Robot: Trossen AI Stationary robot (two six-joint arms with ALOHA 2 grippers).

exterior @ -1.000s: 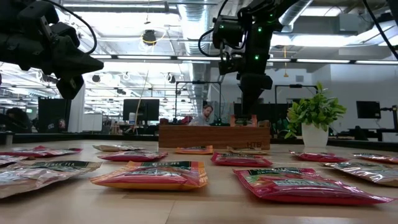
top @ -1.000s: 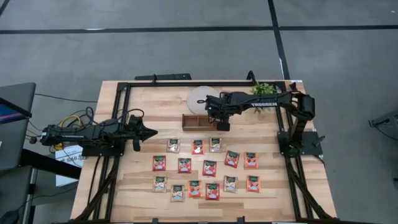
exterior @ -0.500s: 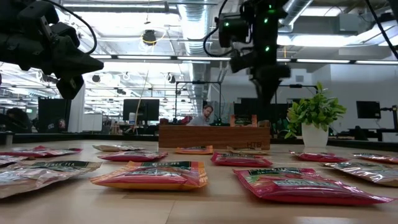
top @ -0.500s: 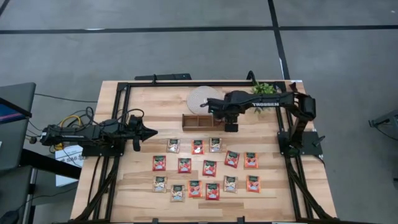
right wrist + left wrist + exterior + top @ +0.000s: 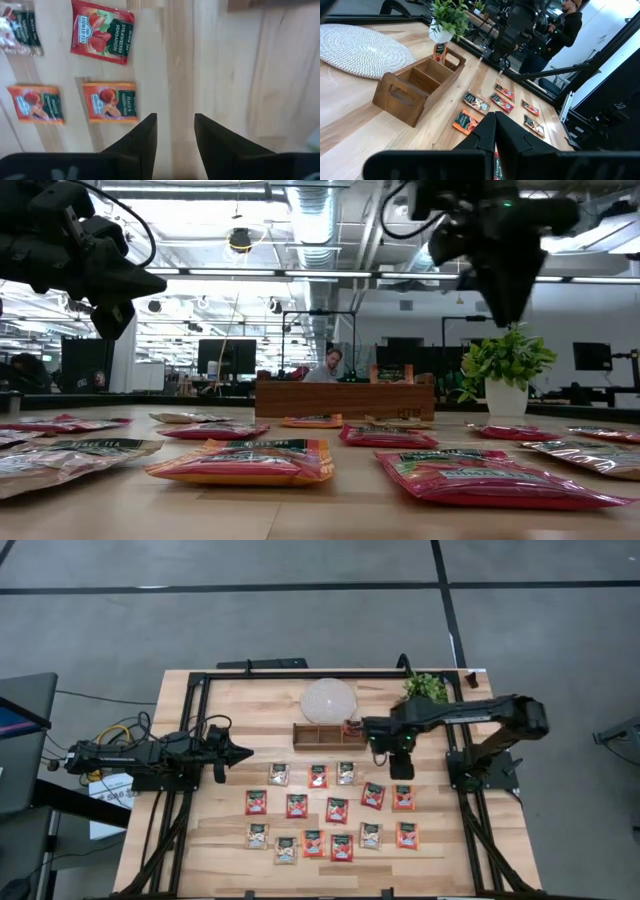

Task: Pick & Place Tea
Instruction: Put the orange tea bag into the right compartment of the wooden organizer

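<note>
Several flat tea sachets (image 5: pixel 337 810), red, orange and pale, lie in rows on the near half of the wooden table. One orange sachet (image 5: pixel 391 372) stands upright in the right compartment of the brown wooden tray (image 5: pixel 298 726). My right gripper (image 5: pixel 402 770) hangs above the table just right of the tray, pointing down. It is open with nothing between its fingers (image 5: pixel 145 135), over bare wood beside two orange sachets (image 5: pixel 109 102). My left gripper (image 5: pixel 243 751) waits shut at the table's left, pointing level toward the tray.
A round woven mat (image 5: pixel 329 698) and a small potted plant (image 5: pixel 428 686) sit behind the tray at the far edge. Black frame rails (image 5: pixel 190 730) run along the table's sides. A person (image 5: pixel 570 20) stands beyond the table on the right arm's side.
My right gripper has let go of the orange sachet, which stays standing in the tray's right compartment. The gripper has risen and swung toward the table's right and near edges, tipping until it points straight down.
</note>
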